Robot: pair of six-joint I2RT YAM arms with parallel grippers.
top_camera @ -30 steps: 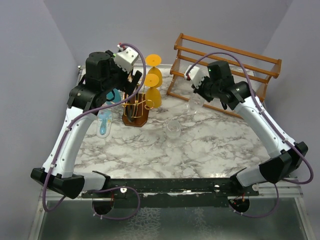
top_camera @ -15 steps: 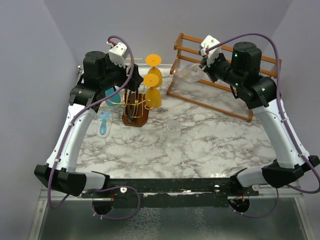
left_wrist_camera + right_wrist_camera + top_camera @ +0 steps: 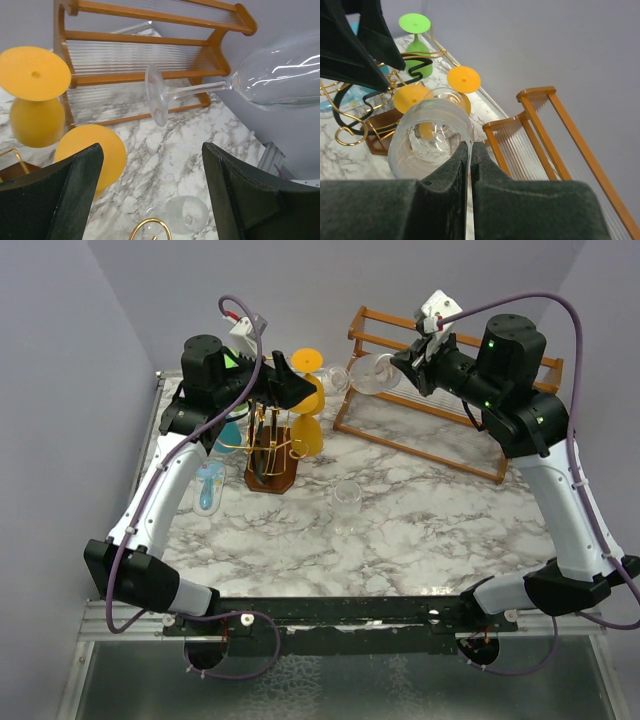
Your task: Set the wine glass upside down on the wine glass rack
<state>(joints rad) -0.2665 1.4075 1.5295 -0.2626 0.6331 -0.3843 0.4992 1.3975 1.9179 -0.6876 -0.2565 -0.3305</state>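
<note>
Top external view: the right claw (image 3: 403, 368) is high above the back of the marble table (image 3: 420, 525), clamped on the rim of a clear wine glass (image 3: 372, 373); the glass lies on its side in the air, in front of the wooden slatted rack (image 3: 430, 455), foot pointing left; the left claw (image 3: 298, 383) hangs just beside that foot with fingers spread wide and nothing between them; below it stands the gold wire rack (image 3: 272, 480), well apart from the held glass; orange glasses (image 3: 306, 400) hang on it upside down; a second clear glass (image 3: 347, 497) lies on the marble, and a blue glass (image 3: 208, 485) lies left of the wire rack.
</note>
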